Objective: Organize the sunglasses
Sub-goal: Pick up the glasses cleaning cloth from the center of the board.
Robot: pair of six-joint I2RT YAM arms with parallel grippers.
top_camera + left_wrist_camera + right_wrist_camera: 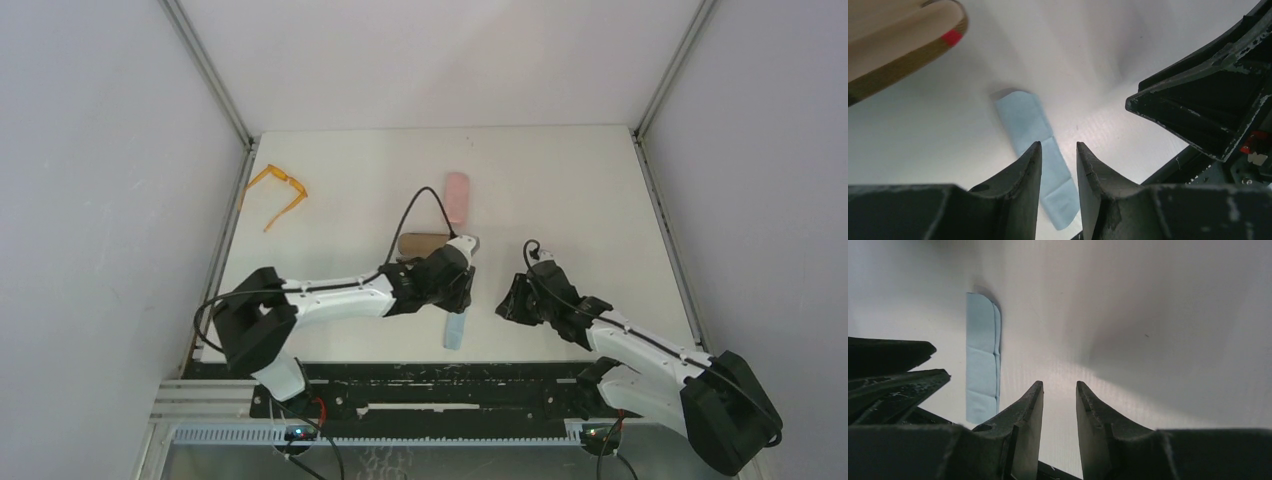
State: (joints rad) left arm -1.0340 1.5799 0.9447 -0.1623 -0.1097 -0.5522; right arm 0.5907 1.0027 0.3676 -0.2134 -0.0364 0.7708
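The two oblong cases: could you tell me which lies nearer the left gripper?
The brown case, right beside the left gripper; the pink case lies farther back.

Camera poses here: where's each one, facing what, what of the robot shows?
Top external: above, behind the bases, looking down on the table; left arm and right arm both show.
Left wrist: on the left arm, looking down past its own jaws at the blue cloth; right arm's jaws at right.
Right wrist: on the right arm, facing the table past its own jaws; left arm's jaws at left.
Shared: the blue cloth, all three.
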